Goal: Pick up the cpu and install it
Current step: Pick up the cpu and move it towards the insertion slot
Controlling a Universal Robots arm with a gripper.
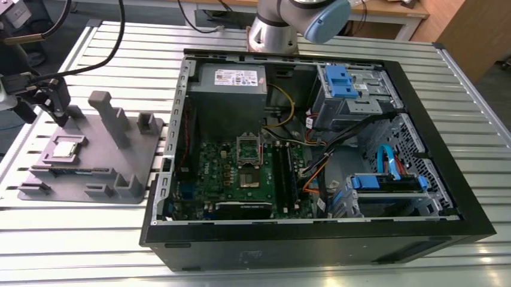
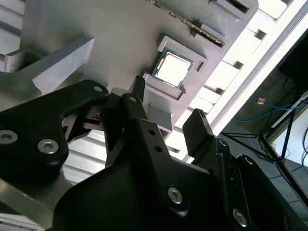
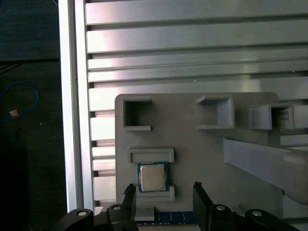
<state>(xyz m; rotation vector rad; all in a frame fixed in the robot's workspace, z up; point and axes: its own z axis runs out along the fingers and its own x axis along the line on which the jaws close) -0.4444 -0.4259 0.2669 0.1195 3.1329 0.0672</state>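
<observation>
You have a big metal table (image 1: 96, 239) made of long silver slats, and it fills most of the room you can see. On it lies a black computer case (image 1: 303, 236) with its side off, so you look down on the green board (image 1: 231, 173) and the socket (image 1: 250, 152) in its middle. On the exterior view's left of the case, well apart from that socket, sits a grey holder tray (image 1: 80, 179) with blocks and posts standing up from it. The gripper (image 1: 44, 113) hangs over the far part of this tray. Its two black fingers (image 3: 200, 198) are spread wide, with nothing between them. The cpu (image 1: 66, 148) lies flat in its little pocket on the tray, on the near side of the gripper and lower down, not touching it. In both wrist views the cpu (image 3: 152, 176) (image 2: 173, 69) sits just ahead of the fingertips, about in line with the middle of the gap, and the gap looks wider than the chip. The chip is square, so no side is longer, and its edges look lined up with the fingers. I think the pick has not yet begun. A tall slanted post (image 1: 112, 119) stands near, on one side.
</observation>
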